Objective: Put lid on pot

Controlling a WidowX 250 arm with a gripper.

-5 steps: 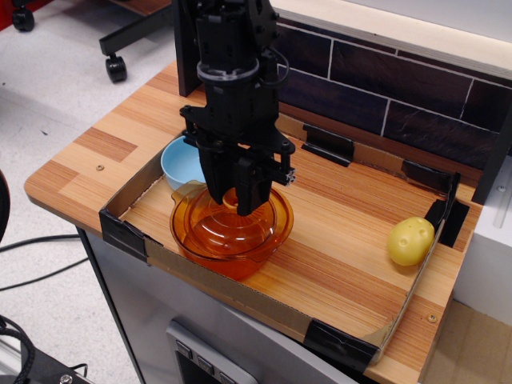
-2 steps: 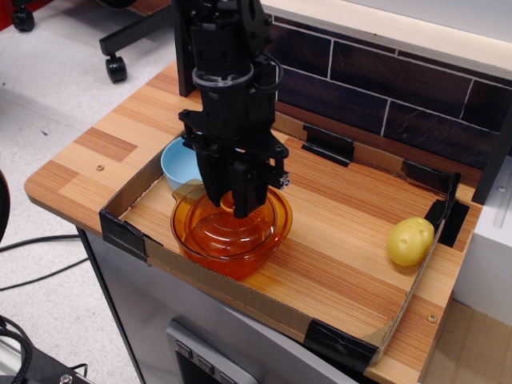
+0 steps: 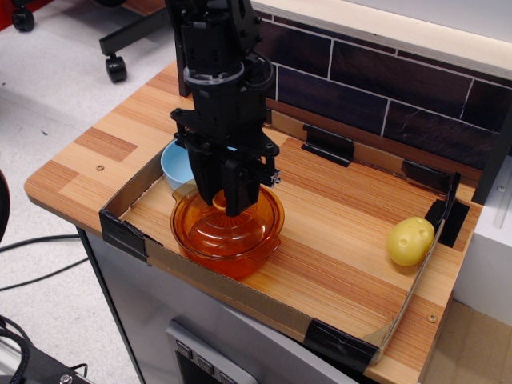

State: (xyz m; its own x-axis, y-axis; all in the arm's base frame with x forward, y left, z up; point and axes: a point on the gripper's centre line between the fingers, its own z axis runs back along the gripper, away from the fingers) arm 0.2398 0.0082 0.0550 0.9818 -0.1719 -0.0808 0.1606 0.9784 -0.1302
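The orange glass pot (image 3: 218, 258) stands at the front left of the cardboard-edged tray. The orange glass lid (image 3: 258, 222) lies over the pot's mouth, about level with its rim. My black gripper (image 3: 228, 208) comes straight down onto the lid's middle, and its fingers are closed around the central knob, which they partly hide. Through the orange glass I cannot tell whether the lid rests fully on the rim.
A light blue bowl (image 3: 179, 163) sits just behind and left of the pot, touching or nearly touching it. A yellow potato-like toy (image 3: 410, 240) lies at the right. A low cardboard wall (image 3: 122, 230) with black tape corners rims the tray. A dark brick wall stands behind.
My gripper has moved a little to the left and carried the lid with it. The lid overhung the pot's right side before and now lines up with the rim.
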